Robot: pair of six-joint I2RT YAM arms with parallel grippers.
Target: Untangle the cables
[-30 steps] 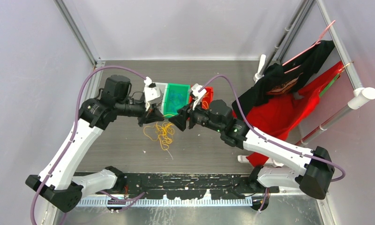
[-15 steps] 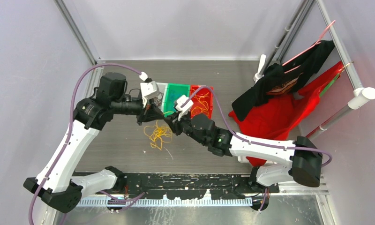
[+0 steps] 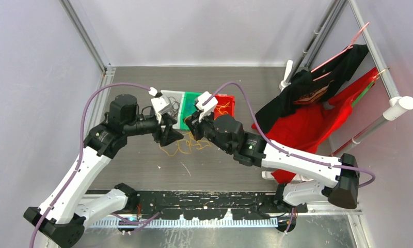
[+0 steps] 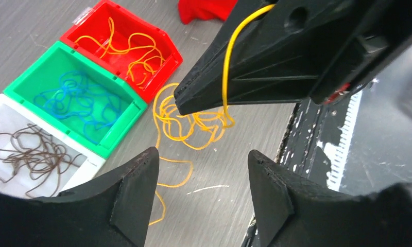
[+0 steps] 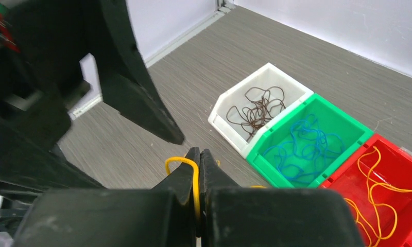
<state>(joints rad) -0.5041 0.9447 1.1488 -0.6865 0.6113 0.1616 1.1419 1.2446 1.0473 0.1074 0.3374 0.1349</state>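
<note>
Grey tabletop (image 3: 142, 165), right claw (image 5: 198, 154) pinching yellow cable (image 4: 224, 77), left claw (image 4: 202, 152) spread beside it

In front of the green bin (image 4: 119, 128) the left pincer (image 4: 203, 153) and right pincer (image 5: 198, 154) nearly meet over the yellow wires (image 4: 193, 126), leaving little gap. Nearer lies bare counter (image 3: 215, 165); far right of the bin, red cloth (image 3: 302, 129) blocks passage.

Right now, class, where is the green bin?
In the left wrist view the green bin sits upper left, between the white bin and the red bin, holding blue cables.
</note>
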